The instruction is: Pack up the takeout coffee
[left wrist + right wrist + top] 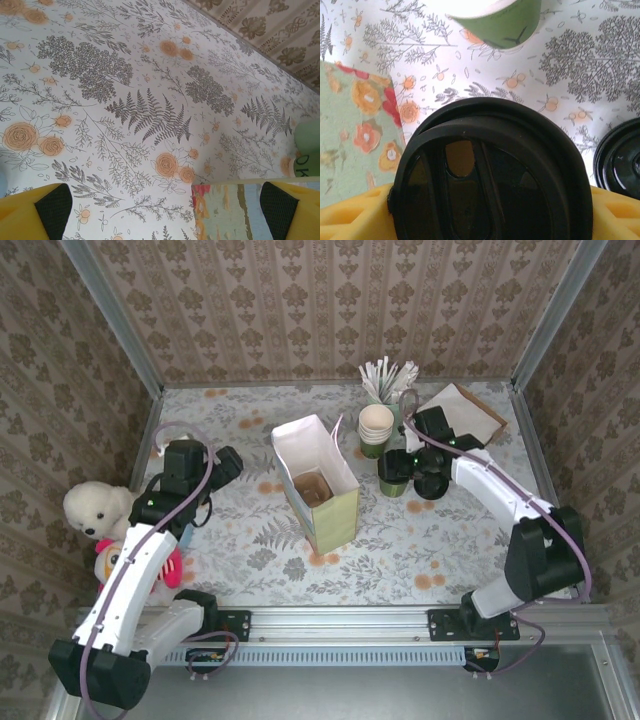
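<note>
The paper bag (335,510) is standing open in the middle of the desk (250,430). There's something brown at the bottom of it, can't make out what. Behind it and to the right is a stack of green cups (376,428) with no lids, and behind those a bunch of white sticks (388,378) stands upright.

The coffee (393,472) is right of the bag, just in front of that stack, with a spare black lid (433,483) right beside it. It's upright, lid on top, long axis straight up and down.

My right hand (413,455) is right over it. In the wrist view the yellow fingers (350,217) sit either side of the lid, spread wide. The lid hides the contact, so I can't tell if I've actually got a grip.

My left hand (228,462) is well off to the left of the bag, wide open, nothing in it.
</note>
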You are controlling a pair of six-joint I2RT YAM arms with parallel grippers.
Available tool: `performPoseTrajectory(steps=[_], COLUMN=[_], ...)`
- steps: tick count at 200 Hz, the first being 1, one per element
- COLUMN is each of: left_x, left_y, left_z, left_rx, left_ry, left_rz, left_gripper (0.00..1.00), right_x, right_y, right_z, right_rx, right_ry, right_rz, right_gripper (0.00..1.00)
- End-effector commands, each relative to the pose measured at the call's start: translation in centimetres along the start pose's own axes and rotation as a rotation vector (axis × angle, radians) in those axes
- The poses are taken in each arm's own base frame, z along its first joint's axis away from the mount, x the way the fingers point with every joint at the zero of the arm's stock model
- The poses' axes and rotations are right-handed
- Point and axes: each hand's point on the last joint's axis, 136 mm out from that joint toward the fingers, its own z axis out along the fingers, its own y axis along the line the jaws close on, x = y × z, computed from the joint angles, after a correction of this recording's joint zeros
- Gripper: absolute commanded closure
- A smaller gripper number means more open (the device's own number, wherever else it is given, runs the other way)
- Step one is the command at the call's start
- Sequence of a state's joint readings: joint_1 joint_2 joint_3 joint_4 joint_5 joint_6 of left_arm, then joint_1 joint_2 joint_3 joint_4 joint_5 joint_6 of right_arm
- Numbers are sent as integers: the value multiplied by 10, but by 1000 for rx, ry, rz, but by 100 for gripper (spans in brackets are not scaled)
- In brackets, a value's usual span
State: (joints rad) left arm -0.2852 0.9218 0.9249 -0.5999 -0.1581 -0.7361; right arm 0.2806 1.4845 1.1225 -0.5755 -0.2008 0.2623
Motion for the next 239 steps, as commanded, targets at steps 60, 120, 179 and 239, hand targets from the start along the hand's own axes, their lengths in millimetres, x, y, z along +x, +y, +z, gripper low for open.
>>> performPoseTrajectory(steps=[60,120,179,239], left_x=[-8,-10,-12,-11], left_y=[-10,-8,-7,0], left_z=[7,7,7,5], left_rx=[47,37,31,11], left_ry=[-26,-35,-39,-38], left_rz=[-54,-58,-57,-55], left_gripper=[0,0,0,0], right_x=[51,68,73,67], right_y=[3,3,-6,-4], right_z=[-10,-12,-27,-41], right_rx=[-30,-45,41,134], right_ry=[-19,15,78,176], right_rz=[56,-2,39,164], right_gripper=[27,19,0,0])
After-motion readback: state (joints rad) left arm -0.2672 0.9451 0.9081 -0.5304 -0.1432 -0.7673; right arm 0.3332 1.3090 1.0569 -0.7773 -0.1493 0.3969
